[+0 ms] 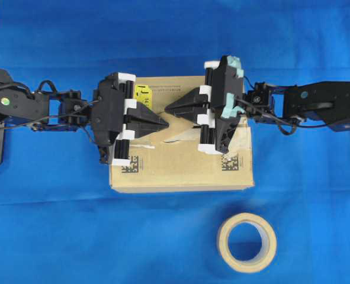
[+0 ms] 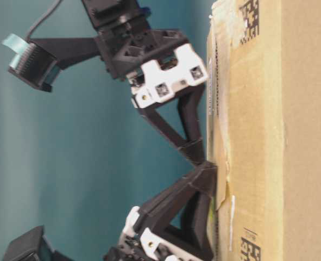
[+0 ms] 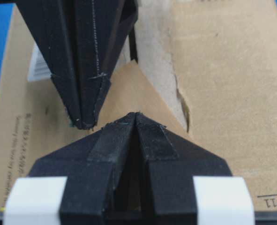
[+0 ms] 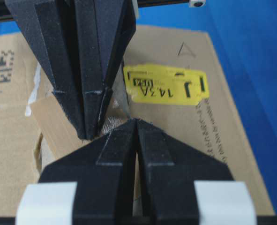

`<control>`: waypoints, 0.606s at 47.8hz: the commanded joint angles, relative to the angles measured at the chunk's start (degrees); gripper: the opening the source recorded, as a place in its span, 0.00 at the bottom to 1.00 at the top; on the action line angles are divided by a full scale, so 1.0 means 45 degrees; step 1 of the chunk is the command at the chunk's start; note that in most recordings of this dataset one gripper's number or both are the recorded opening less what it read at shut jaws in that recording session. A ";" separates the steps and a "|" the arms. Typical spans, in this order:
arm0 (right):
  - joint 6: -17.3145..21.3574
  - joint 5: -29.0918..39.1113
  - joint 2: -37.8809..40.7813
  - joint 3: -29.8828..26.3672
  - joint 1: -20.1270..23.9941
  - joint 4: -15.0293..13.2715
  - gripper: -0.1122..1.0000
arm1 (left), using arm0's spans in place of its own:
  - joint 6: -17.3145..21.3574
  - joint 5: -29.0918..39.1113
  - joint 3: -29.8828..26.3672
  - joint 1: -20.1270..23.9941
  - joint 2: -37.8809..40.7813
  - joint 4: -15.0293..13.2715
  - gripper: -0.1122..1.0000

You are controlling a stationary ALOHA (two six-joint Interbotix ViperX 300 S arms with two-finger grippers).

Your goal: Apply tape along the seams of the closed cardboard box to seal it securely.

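Blue cloth [image 1: 56,236] covers the whole work surface in the overhead view. On it sits the cardboard box [image 1: 180,174], a brown rectangular carton with a yellow sticker [image 1: 143,94] at its far left and two black square codes on the near part of its top. The left gripper [image 1: 163,124] and the right gripper [image 1: 169,108] meet tip to tip over the middle of the box, both clenched to points. Between them lies the tape [image 1: 177,125], a tan paper piece, over the seams [image 1: 157,145]; whether either gripper pinches it cannot be told here. A ring-shaped tape roll [image 1: 246,242] rests on the cloth near the box's right corner.

At table level the picture is turned sideways; both black grippers touch the box top, edged by ragged pale remnants.

From the left wrist, closed fingers [image 3: 150,140] press at the tape's pointed corner.

From the right wrist, shut fingers [image 4: 150,138] sit at the tape's edge, beside the sticker.
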 commanded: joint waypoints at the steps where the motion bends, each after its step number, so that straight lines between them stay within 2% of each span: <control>1: 0.0059 -0.0098 0.0000 -0.0234 0.0117 0.0000 0.10 | -0.0234 -0.0234 -0.0020 0.0078 0.0176 -0.0020 0.10; 19: 0.0195 -0.0059 0.0020 0.0625 0.0371 0.0059 0.10 | -0.1250 -0.0488 0.0645 0.0078 0.0273 -0.0020 0.10; 29: 0.0215 -0.0117 -0.0273 0.1250 0.0391 0.0176 0.10 | -0.1406 -0.0469 0.1484 0.0098 -0.0195 -0.0020 0.10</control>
